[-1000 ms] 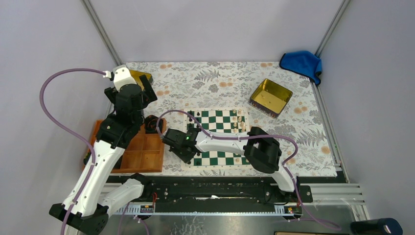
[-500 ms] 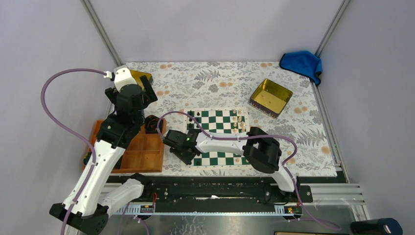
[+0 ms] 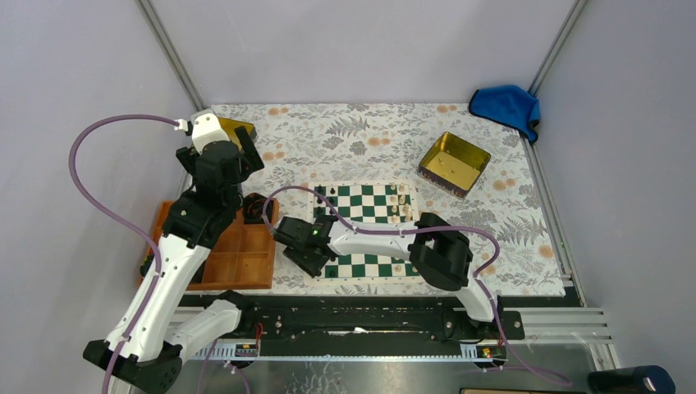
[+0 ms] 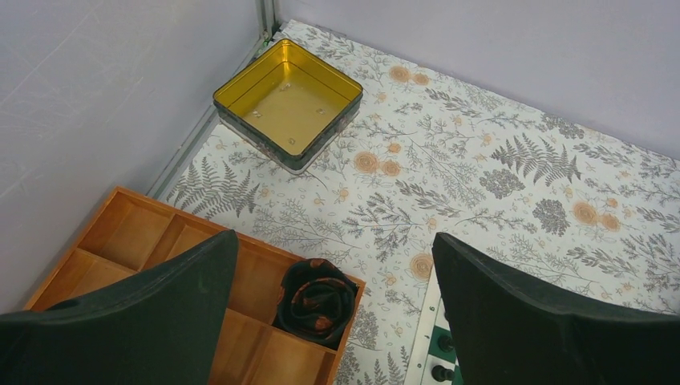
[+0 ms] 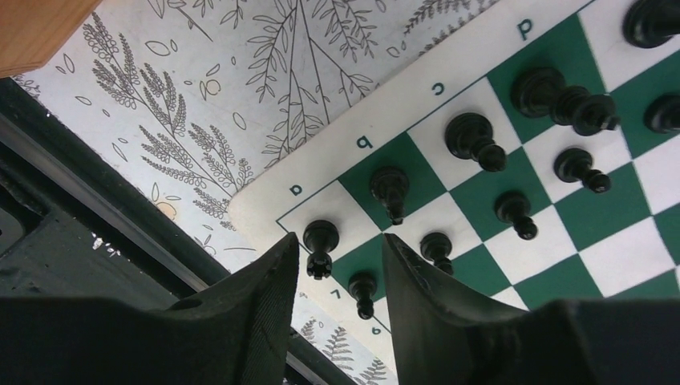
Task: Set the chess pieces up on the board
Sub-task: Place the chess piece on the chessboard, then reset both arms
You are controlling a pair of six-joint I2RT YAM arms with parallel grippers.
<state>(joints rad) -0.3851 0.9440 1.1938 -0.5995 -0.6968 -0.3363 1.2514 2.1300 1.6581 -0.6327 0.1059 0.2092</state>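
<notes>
At the bottom of the right wrist view our right fingers (image 5: 257,313) stand slightly parted, pinching nothing, over the board (image 5: 265,200) corner — pieces (image 5: 471,136) already stand in two rows there, hidden under the arm (image 3: 369,238) in the top view. Our left fingers (image 4: 160,313) spread wide, empty. How many remain, we cannot tell.

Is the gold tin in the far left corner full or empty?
Nearly empty. The left wrist view looks into the open tin and shows its bare gold floor, with only a few tiny unidentifiable specks.
</notes>
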